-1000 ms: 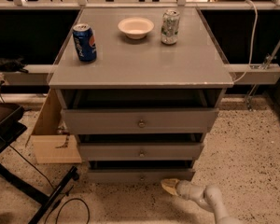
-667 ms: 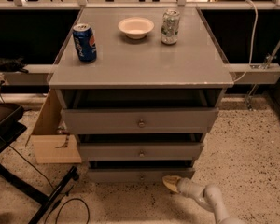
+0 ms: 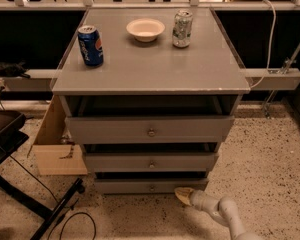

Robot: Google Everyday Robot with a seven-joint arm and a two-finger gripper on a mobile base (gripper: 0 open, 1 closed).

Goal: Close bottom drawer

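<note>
Grey cabinet [image 3: 155, 69] with three drawers: the bottom drawer [image 3: 122, 186], lowest at the cabinet's foot, has the gripper [image 3: 184, 196] just below its front's right end, opening impossible to tell, holding nothing, while the cabinet's top carries two cans, blue can [image 3: 90, 45] and silver can [image 3: 182, 29], and one bowl [image 3: 145, 29].

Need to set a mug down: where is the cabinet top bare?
Front half of the cabinet top, ahead of the blue can, bowl and silver can, is bare; the back row is crowded. The gripper is low by the bottom drawer.
</note>
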